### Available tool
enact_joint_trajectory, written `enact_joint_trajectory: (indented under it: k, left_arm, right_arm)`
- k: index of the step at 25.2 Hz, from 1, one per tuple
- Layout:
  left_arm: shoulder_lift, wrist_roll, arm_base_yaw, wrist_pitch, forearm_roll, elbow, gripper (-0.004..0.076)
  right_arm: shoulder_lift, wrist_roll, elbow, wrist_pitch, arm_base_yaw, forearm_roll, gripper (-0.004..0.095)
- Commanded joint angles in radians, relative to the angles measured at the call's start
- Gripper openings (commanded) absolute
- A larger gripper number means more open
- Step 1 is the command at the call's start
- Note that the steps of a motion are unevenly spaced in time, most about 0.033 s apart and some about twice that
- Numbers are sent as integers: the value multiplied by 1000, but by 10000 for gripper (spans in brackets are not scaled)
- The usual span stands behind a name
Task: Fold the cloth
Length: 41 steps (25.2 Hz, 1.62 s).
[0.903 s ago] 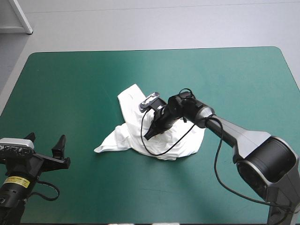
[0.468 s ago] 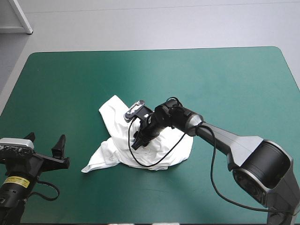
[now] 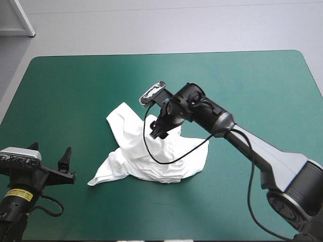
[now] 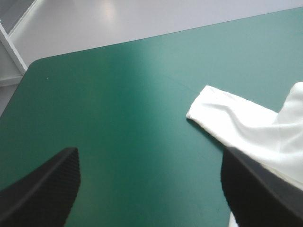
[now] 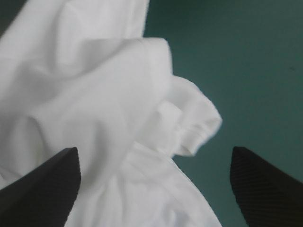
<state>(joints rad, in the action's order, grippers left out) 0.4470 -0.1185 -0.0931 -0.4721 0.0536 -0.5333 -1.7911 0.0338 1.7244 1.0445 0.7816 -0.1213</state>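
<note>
T-shirt (image 3: 151, 156) lies just left of and below frame centre in the high view. It is a crumpled white heap with one lobe toward upper left, a tail toward lower left and a wider mass to the right. The upper-left lobe lies fairly flat, with straight edges.

Right gripper (image 3: 159, 130) sits over the heap's upper edge. From its wrist view the fingers (image 5: 42, 189) stand wide apart with nothing held. The cloth is under and ahead of them, a sleeve (image 5: 199, 127) cuff bunched up between. I can't tell whether the tips touch the fabric.

Left gripper (image 3: 50, 154) is at lower left of the frame, well apart from the shirt. Its fingers (image 4: 42, 189) are also spread and empty over bare teal-green worktop (image 3: 252, 80).

My read is that folding has not begun. The shirt needs to be spread flat and the sleeves found first, then all the folds remain. The crumpled layers risk a pinch taking more than one.
</note>
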Motion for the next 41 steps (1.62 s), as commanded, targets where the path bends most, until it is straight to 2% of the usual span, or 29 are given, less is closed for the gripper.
enact_joint_trajectory:
  k: [1, 2, 7, 12, 17, 20, 25, 27, 30, 34, 41]
  left_arm:
    - [42, 0, -2, 36, -12, -45, 595]
    - [58, 0, -2, 23, -12, -51, 595]
    - [134, 0, -2, -62, -25, -111, 595]
    - [188, -7, -2, -253, -63, -152, 595]
    - [239, -87, -2, -425, -99, -155, 595]
    - [308, -215, -2, -414, -258, -155, 595]
    - [546, -217, -2, -428, -290, -155, 595]
    - [651, -240, -16, -379, -311, -155, 594]
    - [714, -244, -27, -370, -301, -155, 571]
    - [770, -265, -55, -366, -361, -155, 438]
    - [785, -265, -92, -353, -372, -155, 259]
  right_arm:
    - [139, -70, 27, 104, -2, -118, 792]
    - [162, -86, 22, 137, -4, -130, 792]
    - [293, -143, -68, 137, -20, -122, 792]
    - [435, -200, -246, 133, -69, -118, 792]
    - [525, -236, -428, 68, -146, -81, 792]
    - [564, -236, -549, -9, -169, -32, 792]
    - [565, -236, -627, -95, -169, -12, 790]
    - [563, -243, -631, -132, -177, -42, 790]
    - [563, -248, -631, -167, -207, -47, 790]
    - [563, -219, -631, -218, -288, -35, 782]
    - [550, -202, -631, -274, -350, 11, 725]
